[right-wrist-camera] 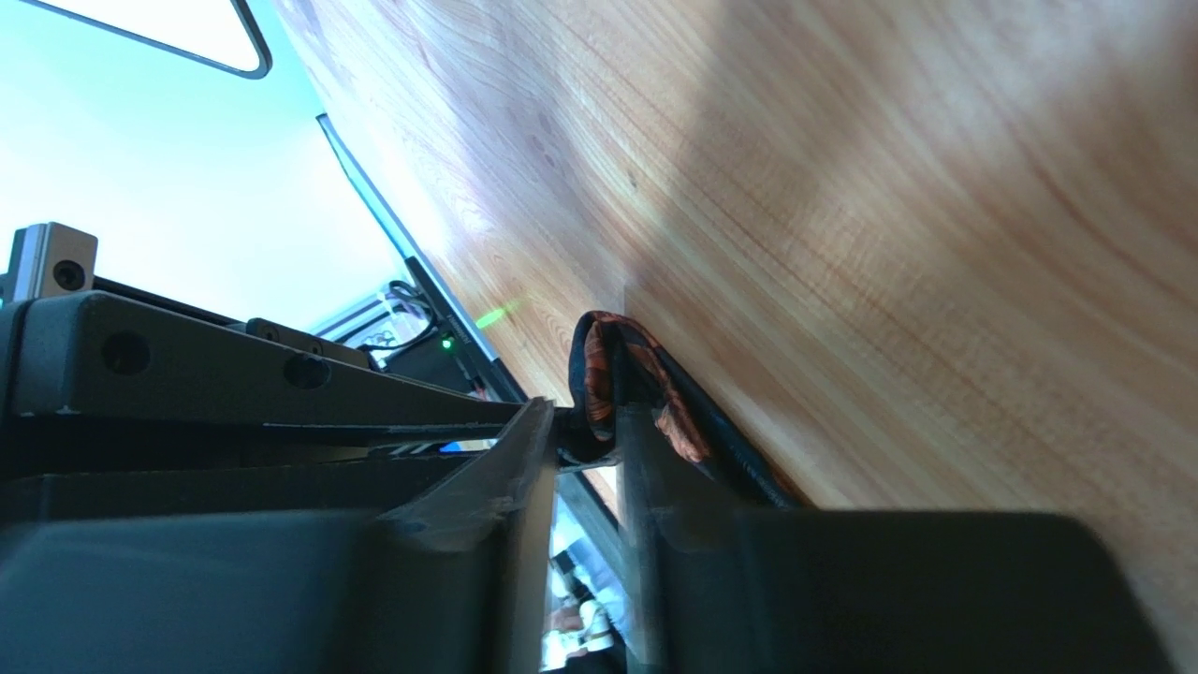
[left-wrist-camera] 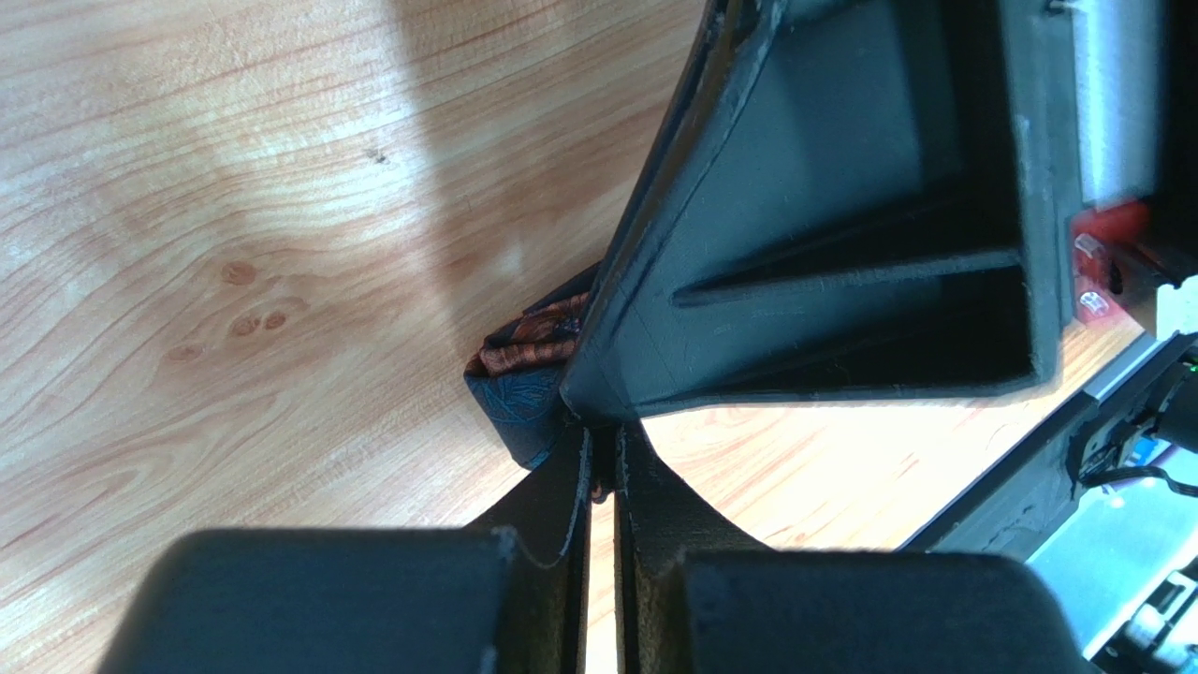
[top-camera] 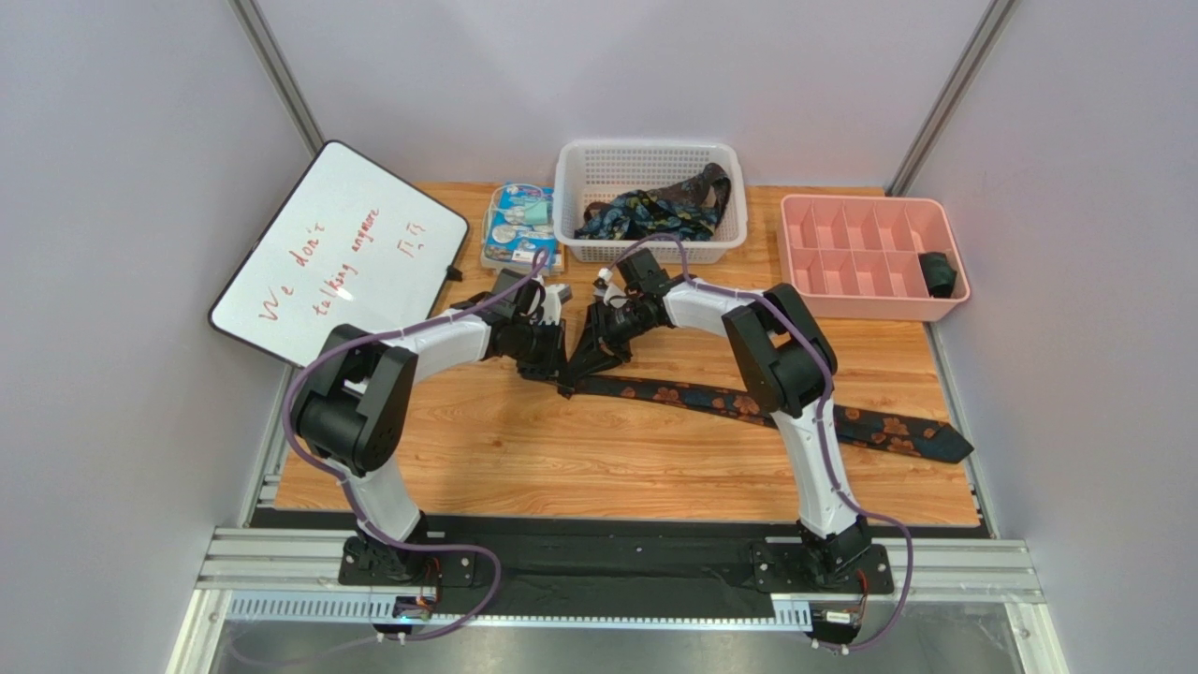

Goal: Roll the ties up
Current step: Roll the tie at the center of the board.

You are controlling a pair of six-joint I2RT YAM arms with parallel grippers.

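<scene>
One tie (top-camera: 788,410), dark with orange-brown blotches, lies stretched across the table from the middle to the right front. Both grippers meet at its narrow left end. There the left gripper (top-camera: 560,368) is shut, and in its wrist view the jaws (left-wrist-camera: 602,450) stand almost together, nipping a scrap of fabric beside the small rolled end (left-wrist-camera: 523,400). The right gripper (top-camera: 584,358) presses in from the other side; its tips (right-wrist-camera: 584,421) are closing on the curled tie end (right-wrist-camera: 602,368). More ties (top-camera: 650,214) are heaped in the white basket (top-camera: 577,180).
A pink divided tray (top-camera: 844,267) at the back right holds a dark roll (top-camera: 939,273). A blue-white packet (top-camera: 518,225) lies left of the basket. A whiteboard (top-camera: 338,253) leans at the back left. Grey walls enclose the table.
</scene>
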